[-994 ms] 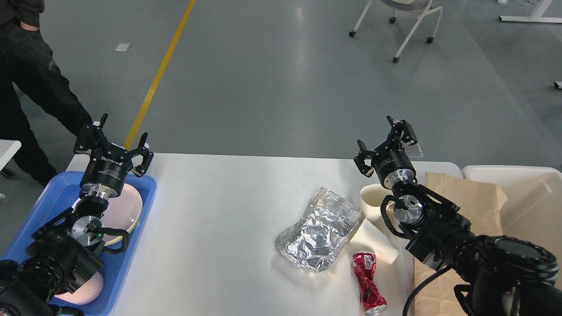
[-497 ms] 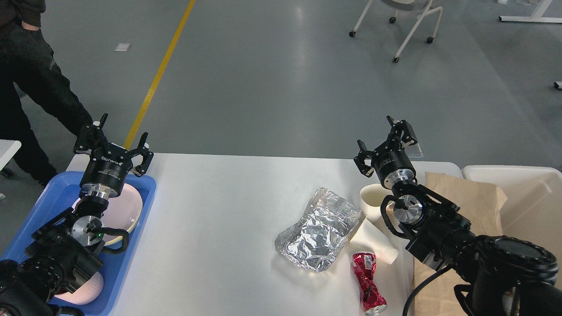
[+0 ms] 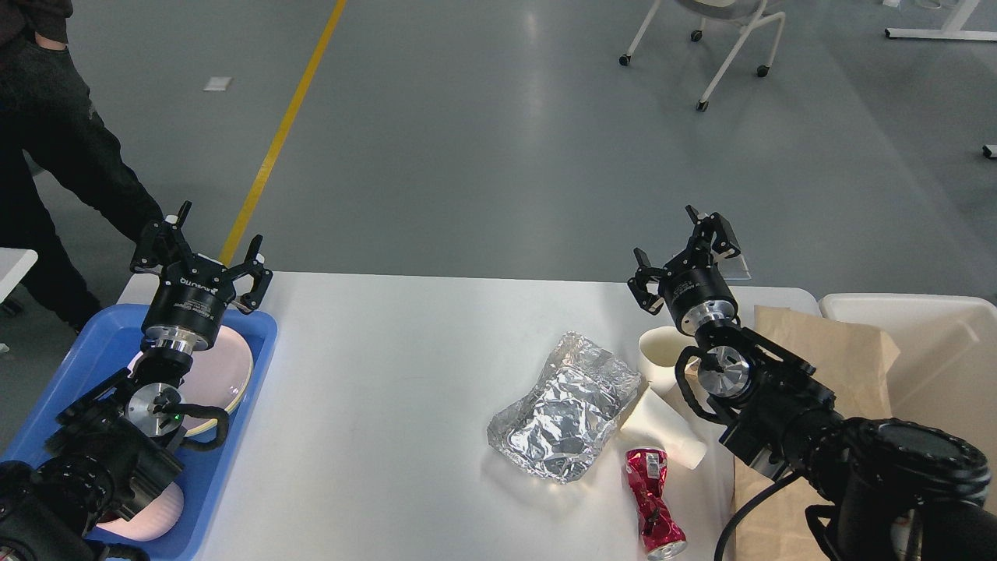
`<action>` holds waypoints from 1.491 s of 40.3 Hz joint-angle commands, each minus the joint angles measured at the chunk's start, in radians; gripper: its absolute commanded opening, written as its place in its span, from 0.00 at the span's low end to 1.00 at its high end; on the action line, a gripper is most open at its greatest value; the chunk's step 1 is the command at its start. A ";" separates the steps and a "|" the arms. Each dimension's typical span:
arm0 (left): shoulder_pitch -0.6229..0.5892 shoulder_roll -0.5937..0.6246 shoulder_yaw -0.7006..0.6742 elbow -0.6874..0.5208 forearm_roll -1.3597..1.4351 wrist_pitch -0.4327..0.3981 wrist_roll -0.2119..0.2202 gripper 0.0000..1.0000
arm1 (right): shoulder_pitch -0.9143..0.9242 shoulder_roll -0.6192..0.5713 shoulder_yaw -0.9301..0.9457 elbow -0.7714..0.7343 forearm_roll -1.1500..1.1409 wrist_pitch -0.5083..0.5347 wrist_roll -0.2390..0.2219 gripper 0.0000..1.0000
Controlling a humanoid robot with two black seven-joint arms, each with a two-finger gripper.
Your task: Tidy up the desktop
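My left claw [image 3: 216, 248] hangs with its fingers spread apart and nothing between them, above the far end of the blue tray [image 3: 257, 366] that sits at the left edge of the tabletop [image 3: 374, 405]. In the tray I see a pale pink plate [image 3: 230, 366] under my arm and another pink dish [image 3: 160, 510] nearer to me. My right claw [image 3: 676, 241] is also spread wide and empty, raised over the far right part of the white tabletop. Just below it lies a crumpled sheet of foil [image 3: 565, 405], touching two white paper cups [image 3: 662, 389] that lie beside my right arm. A crushed red can [image 3: 654, 502] lies just in front of the cups. A brown paper bag [image 3: 841, 351] rests at the right edge, against the cream bin [image 3: 935, 335]
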 commanded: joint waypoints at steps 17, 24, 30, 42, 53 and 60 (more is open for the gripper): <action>0.000 0.000 0.000 -0.001 0.000 0.000 0.000 0.96 | 0.015 0.000 0.009 -0.028 -0.011 -0.006 0.000 1.00; 0.001 0.000 0.000 0.000 0.000 0.000 -0.001 0.96 | 0.015 0.000 0.009 -0.026 -0.011 -0.006 0.000 1.00; 0.001 0.000 0.000 0.000 0.000 0.000 -0.001 0.96 | 0.015 0.000 0.009 -0.025 -0.011 -0.005 0.000 1.00; 0.001 -0.002 0.000 0.000 0.000 0.000 0.000 0.96 | 0.015 0.003 0.008 -0.014 -0.011 0.002 0.000 1.00; 0.001 0.000 0.000 0.000 0.000 0.000 -0.001 0.96 | 0.021 0.006 0.003 -0.017 -0.018 0.009 -0.008 1.00; 0.001 -0.002 0.000 0.000 0.000 0.000 0.000 0.96 | 0.035 -0.063 -0.029 -0.017 -0.020 0.017 -0.012 1.00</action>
